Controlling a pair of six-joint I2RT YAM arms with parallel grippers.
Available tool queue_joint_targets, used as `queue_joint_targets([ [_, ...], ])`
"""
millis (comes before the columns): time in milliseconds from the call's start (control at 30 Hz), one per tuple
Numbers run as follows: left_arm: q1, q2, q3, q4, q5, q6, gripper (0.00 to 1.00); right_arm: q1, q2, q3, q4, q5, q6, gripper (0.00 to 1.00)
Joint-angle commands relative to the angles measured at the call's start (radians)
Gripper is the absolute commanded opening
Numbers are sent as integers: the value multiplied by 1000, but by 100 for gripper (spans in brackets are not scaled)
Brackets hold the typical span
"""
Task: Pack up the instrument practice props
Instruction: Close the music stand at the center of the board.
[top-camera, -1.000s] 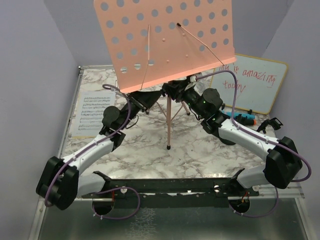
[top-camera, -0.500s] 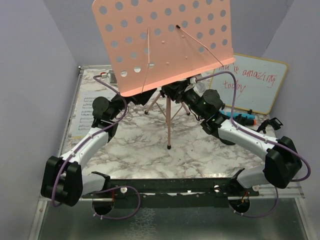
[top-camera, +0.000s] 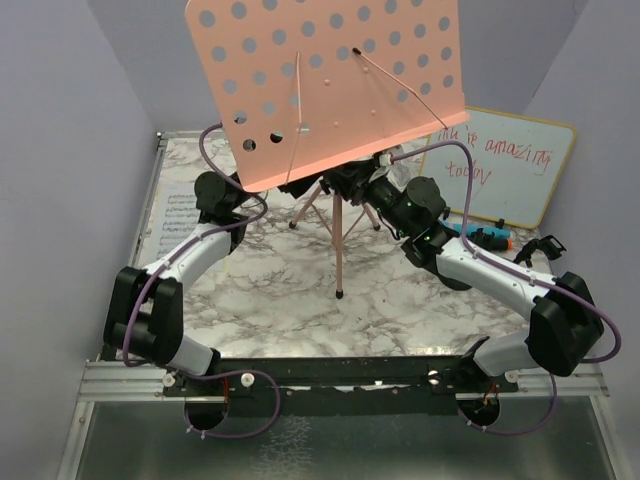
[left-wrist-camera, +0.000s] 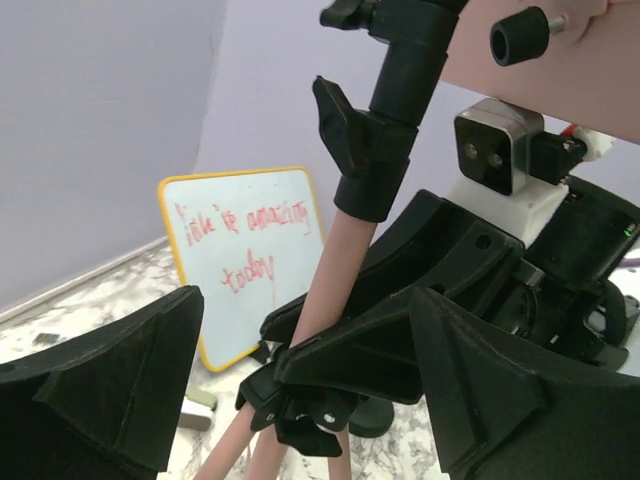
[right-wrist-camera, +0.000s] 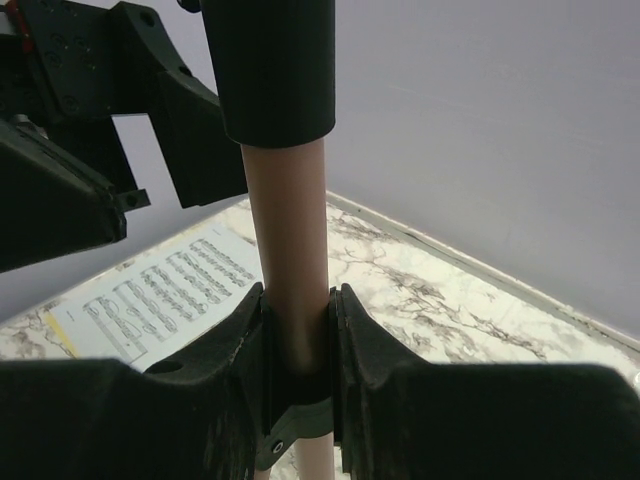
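Note:
The pink perforated music rack (top-camera: 330, 80) stands mid-table on its pink pole (top-camera: 338, 240) and tripod legs. My right gripper (right-wrist-camera: 297, 330) is shut on that pole just below its black collar (right-wrist-camera: 272, 70). My left gripper (left-wrist-camera: 305, 310) is open to the left of the pole, which shows between its wide-spread fingers without touching them. A sheet-music page (top-camera: 178, 215) lies flat at the table's left, also seen in the right wrist view (right-wrist-camera: 160, 290). The blue microphone (top-camera: 480, 237) lies behind my right arm. A black round mic-pole base (left-wrist-camera: 375, 415) sits past the tripod.
A yellow-framed whiteboard (top-camera: 500, 165) with red writing leans against the back right wall, also in the left wrist view (left-wrist-camera: 245, 250). A small grey-green item (left-wrist-camera: 195, 410) lies at its foot. Walls close in the table on the left, back and right.
My left gripper opened off the rack's pole and rose a little. The rack's plate shifted slightly. The right gripper has kept its hold.

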Motion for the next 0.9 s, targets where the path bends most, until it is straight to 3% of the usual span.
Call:
queue_joint_targets([
  [0,0,95,75,208,120,-102,87,11,64,-29,-251,-79,-1,0],
  [400,-39,189,184,228,169,-105,77,12,89,-21,-243,-105,-3,0],
  [633,-55,221,225,196,173,-78,64,11,99,-15,-241,-111,6,1],
  [733,-55,226,239,163,174,-50,52,11,98,-18,-241,-104,7,0],
  [867,-54,227,254,129,181,-19,22,11,90,-22,-240,-95,7,1],
])
